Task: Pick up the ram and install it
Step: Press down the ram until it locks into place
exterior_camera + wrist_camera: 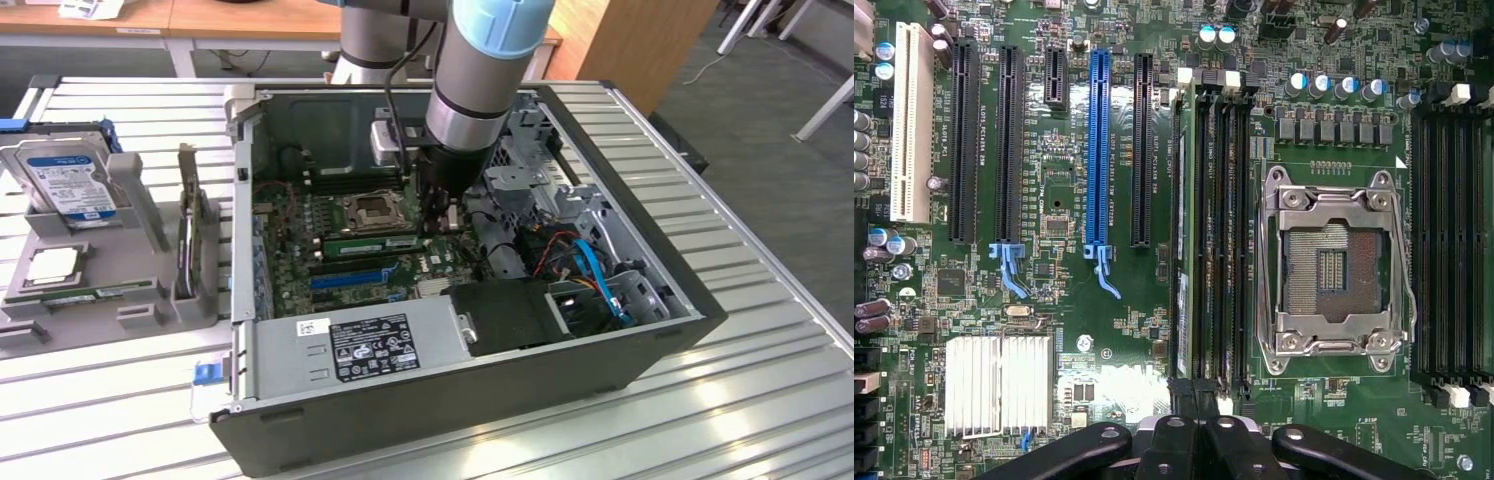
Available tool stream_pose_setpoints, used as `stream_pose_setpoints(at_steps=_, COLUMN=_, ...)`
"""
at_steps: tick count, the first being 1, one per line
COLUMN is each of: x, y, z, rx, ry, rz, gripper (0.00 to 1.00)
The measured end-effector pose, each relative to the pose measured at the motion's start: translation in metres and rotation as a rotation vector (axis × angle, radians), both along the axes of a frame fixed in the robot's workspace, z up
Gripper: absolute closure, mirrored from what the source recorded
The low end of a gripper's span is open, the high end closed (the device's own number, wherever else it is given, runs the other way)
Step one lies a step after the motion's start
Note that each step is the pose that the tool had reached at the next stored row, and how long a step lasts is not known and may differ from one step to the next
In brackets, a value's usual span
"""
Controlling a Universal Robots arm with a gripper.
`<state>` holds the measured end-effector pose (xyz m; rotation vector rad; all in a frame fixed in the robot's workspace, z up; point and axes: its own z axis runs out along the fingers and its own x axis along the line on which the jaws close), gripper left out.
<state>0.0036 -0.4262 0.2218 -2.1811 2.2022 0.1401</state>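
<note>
The ram [375, 245] is a narrow green stick standing on edge in a memory slot beside the empty CPU socket [370, 210], inside the open computer case [587, 350]. In the wrist view the ram [1180, 230] shows as a thin green edge in the slot bank's outermost slot, the one nearest the expansion slots. My gripper [447, 222] hangs over the end of that slot bank. Its black fingers [1172, 440] are pressed together, and the gripper [1199, 428] is shut with nothing between them, just above the slot latches.
A grey parts holder [134, 300] at the exterior view's left carries a hard drive [67, 180], a CPU chip [54, 265], an upright card [190, 230] and a thin green strip [100, 293]. The power supply [360, 345], blue cables [594, 275] and drive cage [534, 190] crowd the case.
</note>
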Motion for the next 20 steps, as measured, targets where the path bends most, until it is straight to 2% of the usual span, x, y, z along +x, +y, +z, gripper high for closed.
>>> stream_pose_setpoints(at_steps=6, x=0.000, y=0.0001, z=0.0007, rx=0.0009, ry=0.0000, rz=0.000, gripper=0.90)
stream_pose_setpoints(at_steps=20, x=0.000, y=0.0000, z=0.0133, rx=0.0001, ry=-0.0001, rz=0.000, gripper=0.90)
